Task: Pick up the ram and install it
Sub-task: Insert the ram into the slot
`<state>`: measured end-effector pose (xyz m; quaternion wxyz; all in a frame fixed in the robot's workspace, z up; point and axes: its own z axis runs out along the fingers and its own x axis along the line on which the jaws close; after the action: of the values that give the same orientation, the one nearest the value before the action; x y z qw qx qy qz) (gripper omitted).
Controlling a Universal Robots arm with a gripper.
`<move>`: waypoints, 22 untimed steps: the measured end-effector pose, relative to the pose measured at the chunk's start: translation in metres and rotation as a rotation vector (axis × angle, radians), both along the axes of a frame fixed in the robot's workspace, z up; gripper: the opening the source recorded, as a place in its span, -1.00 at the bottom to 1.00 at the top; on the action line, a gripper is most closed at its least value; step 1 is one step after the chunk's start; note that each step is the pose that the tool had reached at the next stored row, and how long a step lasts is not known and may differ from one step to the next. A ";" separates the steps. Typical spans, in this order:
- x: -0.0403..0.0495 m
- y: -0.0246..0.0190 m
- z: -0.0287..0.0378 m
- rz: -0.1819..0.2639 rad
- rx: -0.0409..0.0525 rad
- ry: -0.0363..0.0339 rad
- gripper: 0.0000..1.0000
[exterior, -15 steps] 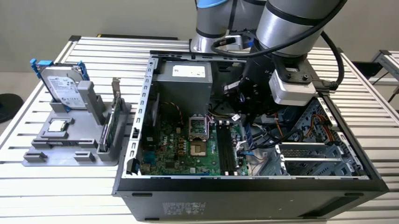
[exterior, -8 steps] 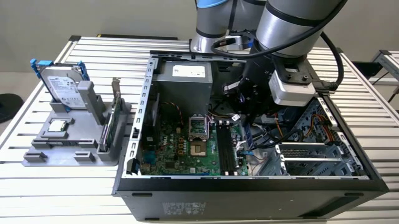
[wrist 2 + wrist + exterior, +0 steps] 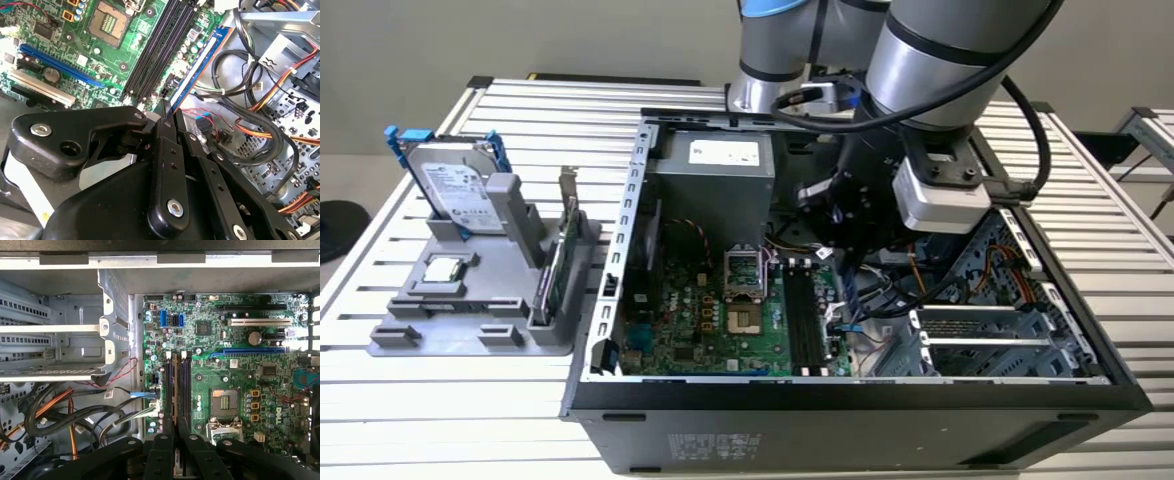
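Over the slots: our black gripper hangs above the motherboard's long black memory slots.
Jaws: pinching the slim blue ram stick.
Care: we judge it should stay parallel to the slot.

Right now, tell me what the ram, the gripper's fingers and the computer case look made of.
The ram: likely laminated circuit board, glossy, with a gold-coloured contact edge. The fingers: probably matte black metal or hard plastic, bolted links; hard to tell which. The computer case: bare sheet metal, dull grey, perforated and folded.
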<state>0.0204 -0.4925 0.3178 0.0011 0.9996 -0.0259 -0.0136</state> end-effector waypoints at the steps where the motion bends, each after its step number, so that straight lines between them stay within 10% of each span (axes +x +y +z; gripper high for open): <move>1: 0.0000 0.0000 -0.0006 0.000 0.0000 0.0000 -1.00; 22: 0.0000 0.0000 -0.0149 0.000 0.0000 0.0000 -1.00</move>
<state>0.0204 -0.4925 0.3028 0.0011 0.9996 -0.0258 -0.0137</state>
